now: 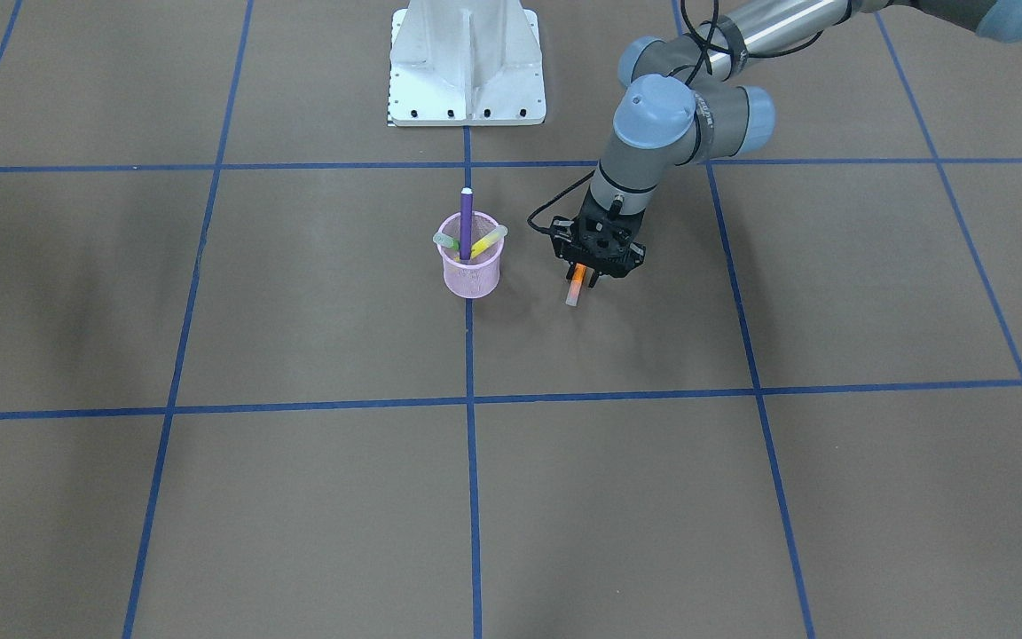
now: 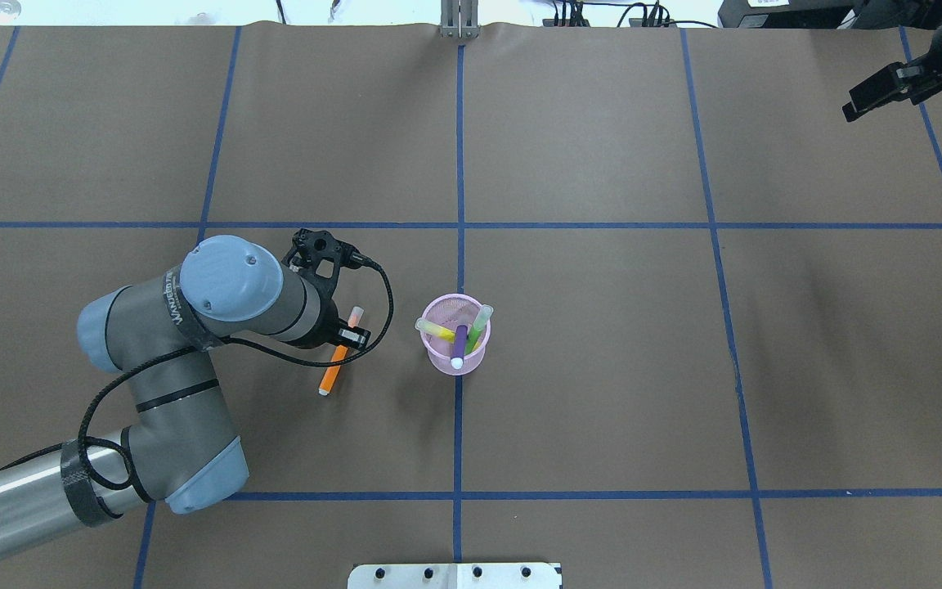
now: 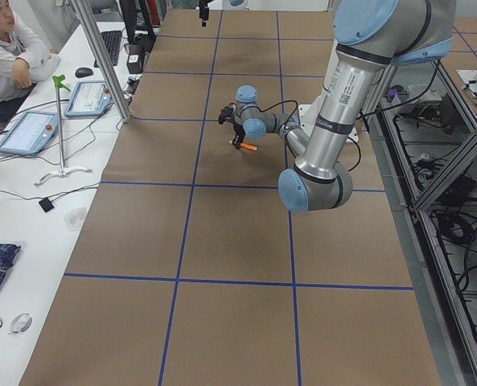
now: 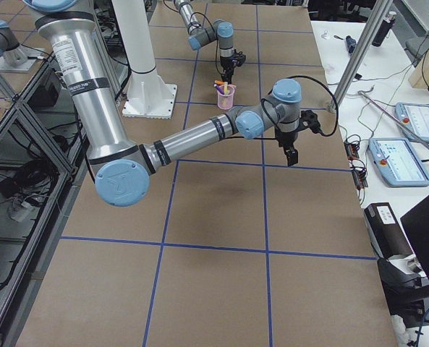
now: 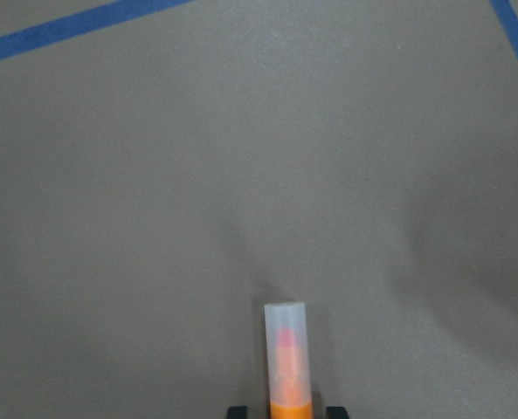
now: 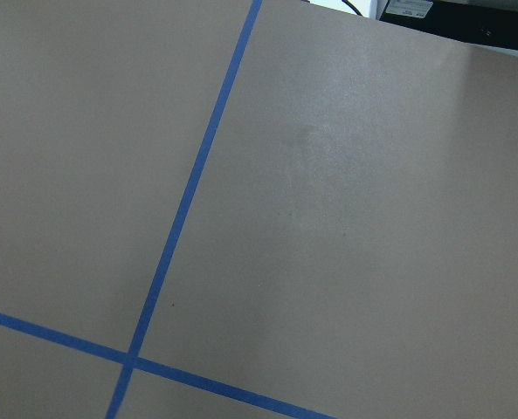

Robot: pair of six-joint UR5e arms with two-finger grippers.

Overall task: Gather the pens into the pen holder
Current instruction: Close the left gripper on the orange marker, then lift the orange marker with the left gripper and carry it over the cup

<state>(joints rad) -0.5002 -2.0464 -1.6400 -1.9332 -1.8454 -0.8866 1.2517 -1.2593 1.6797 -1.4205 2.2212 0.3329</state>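
Observation:
The pink mesh pen holder stands upright near the table's middle and also shows in the overhead view. In it stand a purple pen, a yellow pen and a green pen. My left gripper points down beside the cup and is still open around the orange pen. The pen's pale cap end sticks out past the fingers, as the left wrist view shows. My right gripper hangs open and empty over the table on my right, away from the cup.
The white metal robot base stands behind the cup. Blue tape lines cross the brown table cover. The left arm's cable loops between the gripper and the cup. An operator sits at a side desk.

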